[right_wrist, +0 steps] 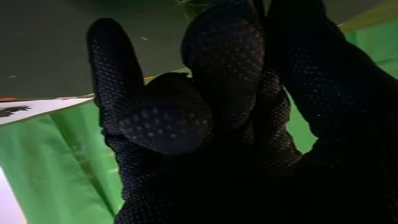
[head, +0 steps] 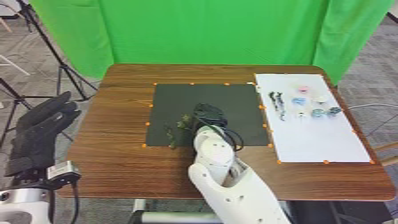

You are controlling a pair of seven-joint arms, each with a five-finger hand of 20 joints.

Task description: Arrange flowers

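While the robot's right hand [head: 208, 111] hangs over the square black mat [head: 240, 95], the green leafy sprigs [head: 184, 121] lie on that mat, just to its left! Is it clamped on anything? Can't tell. The left hand [head: 40, 125] hangs off the table's left side, its fingers straight.

Look right: small pink [head: 303, 90], pale blue [head: 298, 101] and teal [head: 317, 113] blooms dot the white rectangular sheet [head: 320, 145], beside two slender dark stems [head: 278, 105], all well apart from the right hand. Crowding the view is the white right arm [head: 226, 182], looped with black cable [head: 238, 137], crossing the mat's near edge and hiding part of it. Orange marks [head: 148, 123] dot the edges of mat and sheet on the brown wooden table [head: 115, 165], a bright green curtain [head: 213, 35] behind!
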